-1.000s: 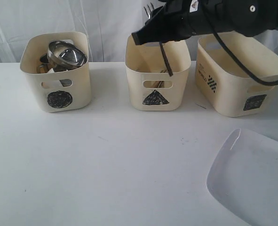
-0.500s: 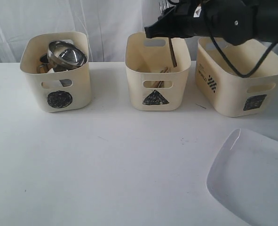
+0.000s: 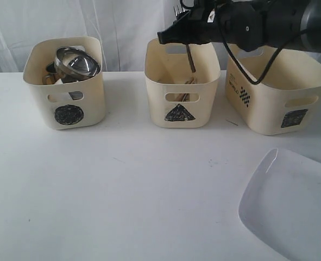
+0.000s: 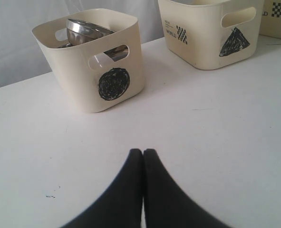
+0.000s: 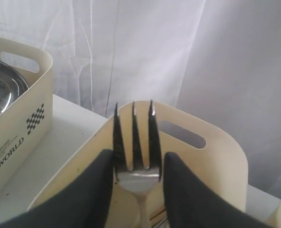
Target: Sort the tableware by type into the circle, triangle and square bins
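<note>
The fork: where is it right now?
The fork is gripped in the right hand above the triangle bin, the middle bin in the exterior view, tines up and handle pointing down toward it.

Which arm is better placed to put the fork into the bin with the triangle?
The right arm. The right tool grips the fork above the triangle bin. The left tool is shut, empty, low over the table near the circle bin.

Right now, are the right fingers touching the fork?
Touching. The right wrist view shows both fingers pressed against the fork, holding it over the triangle bin.
</note>
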Motion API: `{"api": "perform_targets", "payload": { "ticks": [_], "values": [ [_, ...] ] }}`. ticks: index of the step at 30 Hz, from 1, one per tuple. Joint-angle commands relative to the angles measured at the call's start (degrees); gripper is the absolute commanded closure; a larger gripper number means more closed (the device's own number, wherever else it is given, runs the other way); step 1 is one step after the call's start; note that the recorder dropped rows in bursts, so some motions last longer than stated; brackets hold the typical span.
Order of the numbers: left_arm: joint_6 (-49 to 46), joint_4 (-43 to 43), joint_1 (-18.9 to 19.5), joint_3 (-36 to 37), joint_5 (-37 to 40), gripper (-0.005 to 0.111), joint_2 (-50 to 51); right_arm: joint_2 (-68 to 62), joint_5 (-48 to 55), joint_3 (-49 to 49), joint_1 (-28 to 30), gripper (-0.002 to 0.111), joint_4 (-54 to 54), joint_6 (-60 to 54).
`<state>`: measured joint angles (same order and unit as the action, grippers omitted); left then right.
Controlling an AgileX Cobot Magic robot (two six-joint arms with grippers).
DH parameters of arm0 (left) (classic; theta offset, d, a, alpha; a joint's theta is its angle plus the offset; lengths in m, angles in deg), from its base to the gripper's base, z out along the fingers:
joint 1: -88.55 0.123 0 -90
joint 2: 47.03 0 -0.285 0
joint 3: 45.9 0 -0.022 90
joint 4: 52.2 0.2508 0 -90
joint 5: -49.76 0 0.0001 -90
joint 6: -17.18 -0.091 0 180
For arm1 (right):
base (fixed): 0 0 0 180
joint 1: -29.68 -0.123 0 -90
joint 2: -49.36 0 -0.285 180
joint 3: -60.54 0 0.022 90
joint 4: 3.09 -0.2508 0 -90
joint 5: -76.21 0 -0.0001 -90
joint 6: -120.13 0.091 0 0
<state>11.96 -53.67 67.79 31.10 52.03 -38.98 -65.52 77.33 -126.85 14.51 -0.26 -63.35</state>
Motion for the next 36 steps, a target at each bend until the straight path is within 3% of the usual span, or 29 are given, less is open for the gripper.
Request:
{"api": "perform_targets", "payload": {
  "ticks": [1, 10, 15, 24, 33, 36],
  "values": [
    [-0.1, -0.2, 0.1, 0.2, -0.1, 0.107, -0.3, 1.4, 2.4, -0.5, 0.4, 0.061, 0.0, 0.1],
    [-0.1, -0.2, 0.1, 0.2, -0.1, 0.107, -0.3, 9.2, 5.7, 3.4, 0.4, 0.061, 0.0, -0.2],
    [-0.1, -0.2, 0.1, 0.2, -0.1, 0.107, -0.3, 19.9, 10.8, 11.5, 0.5, 0.061, 0.3, -0.2],
    [-0.1, -0.2, 0.1, 0.2, -0.1, 0.107, -0.3, 39.8, 33.0, 25.7, 3.0, 0.068, 10.2, 11.7],
    [-0.1, -0.2, 0.1, 0.2, -0.1, 0.107, -0.3, 48.6, 62.3, 38.3, 5.0, 0.058, 9.0, 9.2],
    [-0.1, -0.2, 0.1, 0.2, -0.1, 0.107, -0.3, 49.2, 63.5, 43.0, 5.0, 0.052, 10.5, 10.0]
  ]
}}
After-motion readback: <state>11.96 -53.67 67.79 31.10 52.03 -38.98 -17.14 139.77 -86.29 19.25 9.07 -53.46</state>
